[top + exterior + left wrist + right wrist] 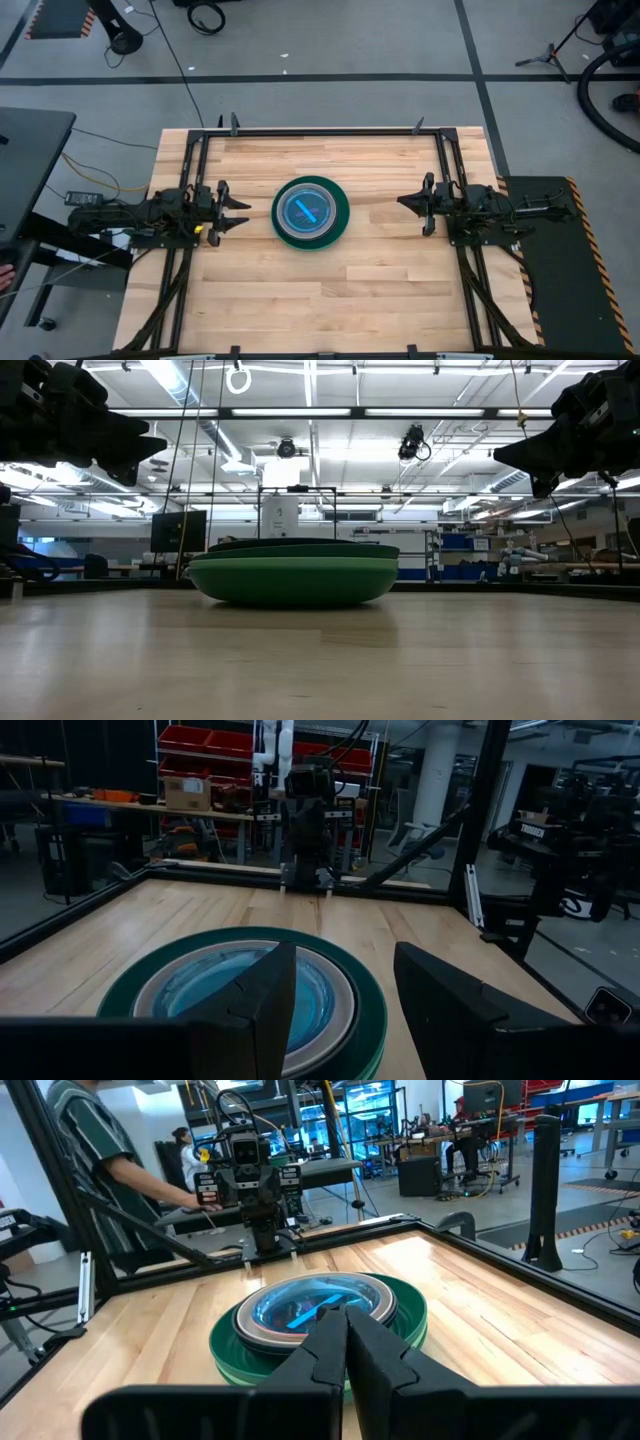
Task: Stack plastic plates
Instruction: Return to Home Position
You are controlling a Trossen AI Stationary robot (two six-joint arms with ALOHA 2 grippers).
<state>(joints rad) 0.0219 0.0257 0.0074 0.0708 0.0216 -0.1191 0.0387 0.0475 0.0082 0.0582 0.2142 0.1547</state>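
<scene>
The plastic plates stand as one stack (310, 211) at the table's middle: large green plates at the bottom, a pale grey rim above them, a small translucent blue plate (303, 210) on top. The stack (293, 572) rests on its green bottom plate. It also shows in the left wrist view (250, 995) and the right wrist view (318, 1318). My left gripper (240, 211) hovers open left of the stack, above the table. My right gripper (404, 202) hovers shut to its right. Neither touches anything.
A black metal frame (320, 131) runs along the table's far edge and down both sides. Bare wood lies in front of and behind the stack. People stand beyond the table's left side (100, 1155).
</scene>
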